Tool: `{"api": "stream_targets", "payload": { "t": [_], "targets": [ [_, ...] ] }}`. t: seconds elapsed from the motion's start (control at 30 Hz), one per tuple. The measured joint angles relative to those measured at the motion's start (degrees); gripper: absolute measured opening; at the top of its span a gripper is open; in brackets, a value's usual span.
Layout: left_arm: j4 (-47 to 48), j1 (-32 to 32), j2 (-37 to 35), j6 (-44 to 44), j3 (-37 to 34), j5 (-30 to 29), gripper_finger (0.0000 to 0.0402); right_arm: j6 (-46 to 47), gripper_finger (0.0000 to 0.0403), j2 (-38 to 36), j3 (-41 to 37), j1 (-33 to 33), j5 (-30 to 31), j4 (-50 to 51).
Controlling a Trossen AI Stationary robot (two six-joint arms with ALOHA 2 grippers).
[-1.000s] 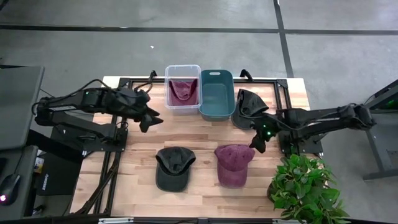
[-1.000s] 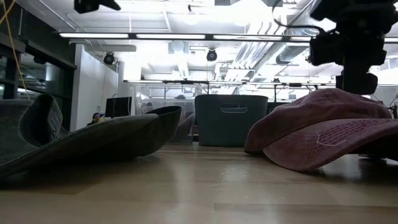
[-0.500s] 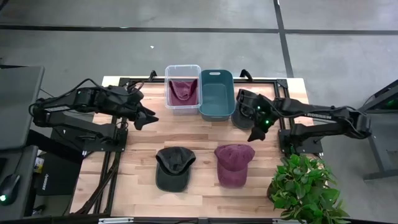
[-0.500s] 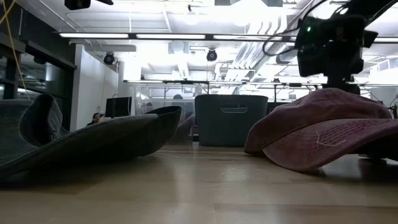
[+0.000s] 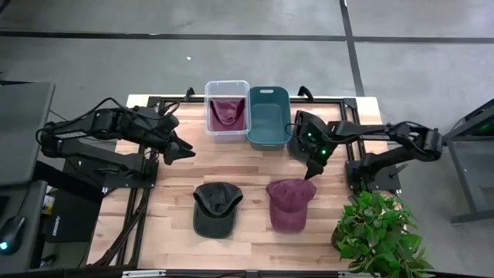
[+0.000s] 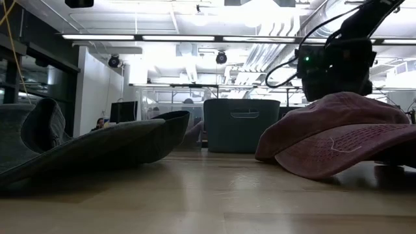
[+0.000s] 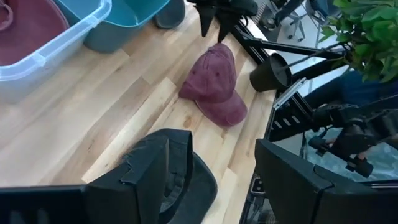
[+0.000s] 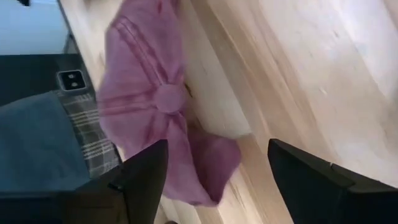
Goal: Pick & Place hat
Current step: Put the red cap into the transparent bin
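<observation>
Hovering with its two fingers (image 8: 140, 180) spread and empty, the right gripper (image 5: 312, 169) sits just above the tabletop (image 5: 177, 174), close to the crown edge of the maroon hat (image 5: 289, 202). In the right wrist view the hat lies left of centre, mostly ahead of the left finger, button left of the gap's middle, so the approach line is not yet on target. In the high view the hat lies from the fingers toward the near table edge and slightly toward the table's middle. Its long axis runs roughly from crown, nearest the gripper, to brim, pointing at the near edge.

The right arm is judged the nearer one for this hat. The left gripper (image 5: 183, 150), fingers also spread and empty, hangs well apart from the maroon hat; the dark hat (image 5: 215, 208) lies closer to it. The clear bin (image 5: 227, 110) already holds one maroon hat; the teal bin (image 5: 268, 116) stands beside it. Another dark hat (image 5: 307, 123) lies just beyond the right gripper, beside the teal bin.
</observation>
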State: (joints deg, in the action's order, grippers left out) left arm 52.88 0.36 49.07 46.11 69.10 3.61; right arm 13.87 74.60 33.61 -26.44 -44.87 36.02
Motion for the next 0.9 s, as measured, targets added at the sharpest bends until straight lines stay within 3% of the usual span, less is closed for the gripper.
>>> {"api": "stream_targets", "payload": {
  "t": [0.23,0.67,0.9],
  "targets": [
    [0.43,0.00,0.01,0.68,0.00,0.10,0.0223,2.17,0.0277,3.09,0.00,3.91,-6.09,-5.19],
    [0.85,0.00,0.01,0.72,0.00,0.81,0.0223,10.64,0.0275,6.48,0.00,13.20,-7.78,-15.80],
    [0.79,0.00,0.01,2.52,0.00,0.88,0.0223,16.32,0.0248,6.48,0.00,15.48,-8.56,-22.55]
  ]
}}
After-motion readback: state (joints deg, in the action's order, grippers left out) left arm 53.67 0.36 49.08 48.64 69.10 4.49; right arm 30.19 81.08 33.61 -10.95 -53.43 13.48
